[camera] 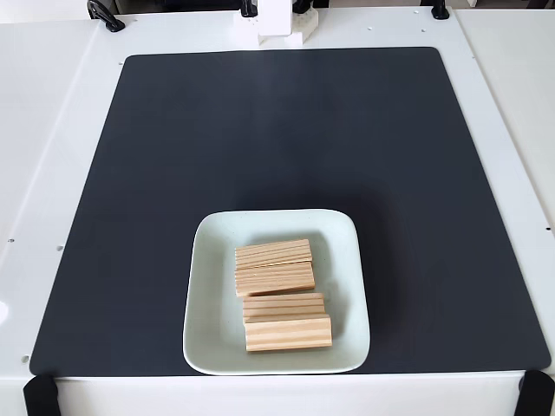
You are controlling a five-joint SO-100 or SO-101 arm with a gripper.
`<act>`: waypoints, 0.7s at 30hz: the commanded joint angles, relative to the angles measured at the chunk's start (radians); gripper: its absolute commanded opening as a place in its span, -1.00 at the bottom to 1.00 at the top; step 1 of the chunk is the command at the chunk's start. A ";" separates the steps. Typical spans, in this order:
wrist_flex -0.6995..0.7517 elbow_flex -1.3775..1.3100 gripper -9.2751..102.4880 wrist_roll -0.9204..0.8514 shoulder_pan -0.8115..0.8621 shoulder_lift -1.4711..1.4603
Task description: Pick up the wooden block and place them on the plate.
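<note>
**Ana:** Wooden blocks first, since they're what matters: where are they? But give me the setting from the biggest thing down.

**Ben:** Biggest is the white table (52, 130), which runs to every edge of the fixed view. On it lies a large dark grey, matte, roughly square mat (260, 130) with rounded corners. Toward the near edge of that mat sits the plate (212, 260), a shallow, square, glossy dish in pale mint-white with rounded corners.

**Ana:** And the blocks?

**Ben:** All four small rectangular bars of pale, striped, layered wood lie inside the plate, stacked as a column from far to near: the farthest block (273, 253), slightly tilted, then the second block (274, 279) just beside it, then the third block (284, 307), and the nearest block (288, 333), which touches the third. Each lies flat with its long side running across the view.

**Ana:** Is the pincer spread or pressed together?

**Ben:** I cannot tell. At the far edge there is a white arm base (277, 26) and some black clamps (108, 19) on the table rim, nothing of the fingers.
</note>
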 commanded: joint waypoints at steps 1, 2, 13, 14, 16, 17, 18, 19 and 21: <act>-0.005 0.023 -0.84 0.008 0.011 0.097; -0.005 0.038 -0.84 0.011 0.026 0.120; -0.005 0.202 -0.84 -0.003 0.060 0.144; -0.005 0.218 -0.84 -0.005 0.058 0.144; -0.003 0.252 -0.84 -0.005 0.057 0.144; 0.008 0.255 -0.84 -0.005 0.057 0.144; 0.048 0.255 -0.84 -0.005 0.057 0.144; 0.094 0.255 -0.84 -0.005 0.055 0.144; 0.176 0.255 -0.84 -0.005 0.058 0.144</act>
